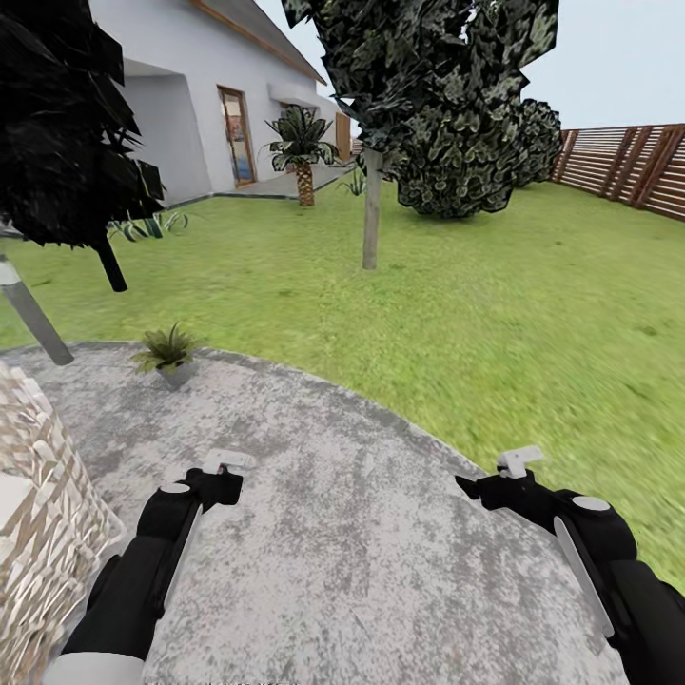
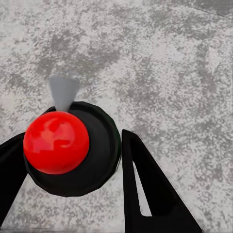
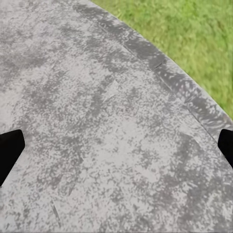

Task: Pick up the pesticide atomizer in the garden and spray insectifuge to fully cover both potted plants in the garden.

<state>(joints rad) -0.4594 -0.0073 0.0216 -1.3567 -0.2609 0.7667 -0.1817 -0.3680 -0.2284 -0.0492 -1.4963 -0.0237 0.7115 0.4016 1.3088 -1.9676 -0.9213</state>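
Note:
The pesticide atomizer [image 2: 92, 160] shows from above in the left wrist view: a dark round body, a round red knob and a pale grey nozzle. My left gripper [image 2: 73, 143] is shut on it, with black fingers [image 2: 145, 194] against its sides. In the head view my left gripper [image 1: 224, 473] hovers low over the round grey patio [image 1: 362, 533]. One potted plant [image 1: 169, 354], green leaves in a little grey pot, stands on the patio's far left edge, well ahead of that gripper. My right gripper [image 1: 509, 473] hangs open over the patio's right side, and its tips [image 3: 10, 148] stand wide apart with nothing between them.
A pale faceted object [image 1: 38, 533] stands close at my left. A grey lamp post [image 1: 33, 319] leans at the patio's left rim. Lawn [image 1: 495, 285] stretches ahead, with a tree trunk [image 1: 371, 209], bushes, a house and a brown slatted fence [image 1: 633, 162] at the right.

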